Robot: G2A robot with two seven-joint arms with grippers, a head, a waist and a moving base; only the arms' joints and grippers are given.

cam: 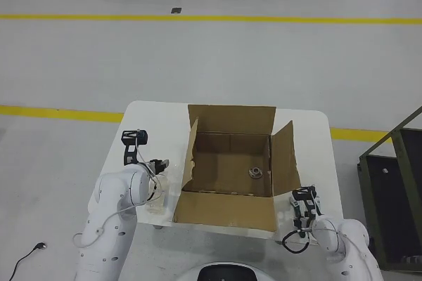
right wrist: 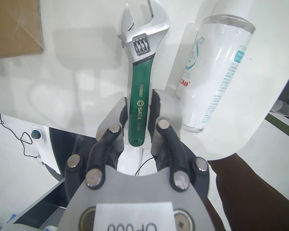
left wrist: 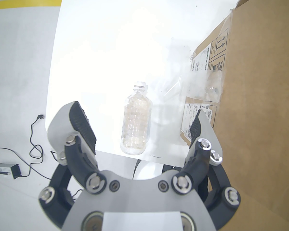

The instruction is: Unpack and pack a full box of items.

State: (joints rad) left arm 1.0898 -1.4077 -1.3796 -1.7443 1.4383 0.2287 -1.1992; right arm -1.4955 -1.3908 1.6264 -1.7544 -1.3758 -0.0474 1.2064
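left gripper [left wrist: 138, 116] spread over clear plastic bottle [left wrist: 135, 123] on worktop [cam: 155, 119], left of box | cardboard box [cam: 225, 209] open, one small round metal part [cam: 254, 171] inside | right gripper [right wrist: 139, 110] partly open around green-handled adjustable wrench [right wrist: 142, 49] beside spray bottle [right wrist: 216, 73], right of box | judged: unpacking nearly done, repacking not begun

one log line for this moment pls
left gripper: open near clear bottle | right gripper: partly open around wrench, beside spray bottle | box: open, one small item inside
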